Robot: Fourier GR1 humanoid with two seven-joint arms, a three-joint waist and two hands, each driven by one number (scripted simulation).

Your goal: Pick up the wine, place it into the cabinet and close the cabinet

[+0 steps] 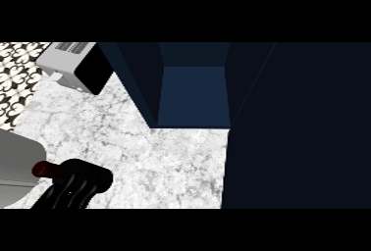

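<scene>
The wine bottle (46,169) shows at the lower left as a dark red cap on a dark body. My left hand (69,192) is curled round that body and hides most of it. Its grey forearm (16,166) fills the left edge. The dark blue cabinet (192,93) stands open at the top centre, and no object shows in what I can see of its inside. Its door (297,127) is swung out and covers the right side of the view. My right hand does not show.
A grey microwave (76,66) with a black front sits at the back left on the white marble counter (145,147). A patterned tile wall (18,73) runs along the far left.
</scene>
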